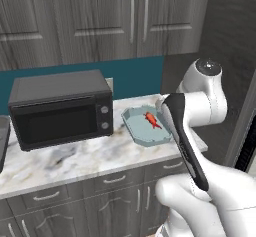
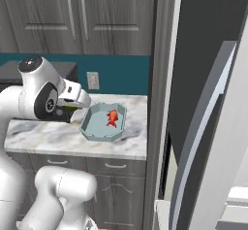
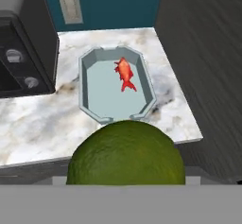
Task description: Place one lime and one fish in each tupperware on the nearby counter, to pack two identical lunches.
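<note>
Flat, even rendered light, faint soft shadows, no glare, slight coarse blur.

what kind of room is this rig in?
A rendered home kitchen, by the look of it: a black microwave on a marble-look counter, dark wood-grain cabinets above and below, and a teal tupperware with a red fish in it.

Marble-look counter, wood-grain cabinets, dimpled matt lime, smooth teal tupperware
</note>
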